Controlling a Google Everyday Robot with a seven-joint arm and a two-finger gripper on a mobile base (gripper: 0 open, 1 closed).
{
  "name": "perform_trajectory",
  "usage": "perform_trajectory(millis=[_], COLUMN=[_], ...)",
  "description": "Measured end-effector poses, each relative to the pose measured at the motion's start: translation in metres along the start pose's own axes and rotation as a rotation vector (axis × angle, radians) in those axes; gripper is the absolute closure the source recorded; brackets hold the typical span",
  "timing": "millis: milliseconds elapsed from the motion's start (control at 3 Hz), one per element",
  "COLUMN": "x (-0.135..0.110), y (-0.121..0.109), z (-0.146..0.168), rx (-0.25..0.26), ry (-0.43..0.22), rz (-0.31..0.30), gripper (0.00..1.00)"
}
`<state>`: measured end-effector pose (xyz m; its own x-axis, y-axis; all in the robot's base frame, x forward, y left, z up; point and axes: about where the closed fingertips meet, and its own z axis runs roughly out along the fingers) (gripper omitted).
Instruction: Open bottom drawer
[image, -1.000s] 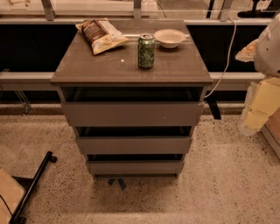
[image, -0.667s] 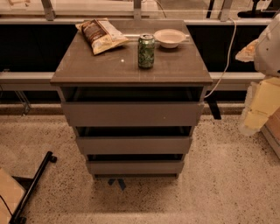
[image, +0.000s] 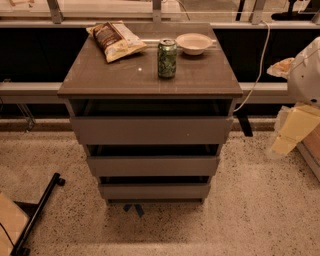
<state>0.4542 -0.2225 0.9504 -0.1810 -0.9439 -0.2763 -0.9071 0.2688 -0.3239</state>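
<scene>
The bottom drawer (image: 154, 191), plain grey-brown with no handle, sits lowest in the cabinet (image: 100, 80), above the speckled floor (image: 240, 225). On the cabinet top stand a can (image: 167, 58), a bowl (image: 194, 43) and a chip bag (image: 116, 40). The gripper (image: 294, 131) hangs well right of the cabinet; it's open.

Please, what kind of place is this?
Probably an office or lab corner: a grey cabinet on a speckled floor, a metal rail behind, a chip bag and a can on top. The gripper is at the right edge, apart from the bottom drawer.
</scene>
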Motion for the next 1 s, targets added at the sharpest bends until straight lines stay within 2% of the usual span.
perform_trajectory(millis=[333,667,1000], x=[0.0,0.0,0.008], y=[0.0,0.008,0.017], z=[0.0,0.023,0.07], rx=[0.0,0.0,0.003], ry=[0.0,-0.03,-0.086], rz=[0.0,0.033,0.072], gripper=[0.0,0.0,0.0])
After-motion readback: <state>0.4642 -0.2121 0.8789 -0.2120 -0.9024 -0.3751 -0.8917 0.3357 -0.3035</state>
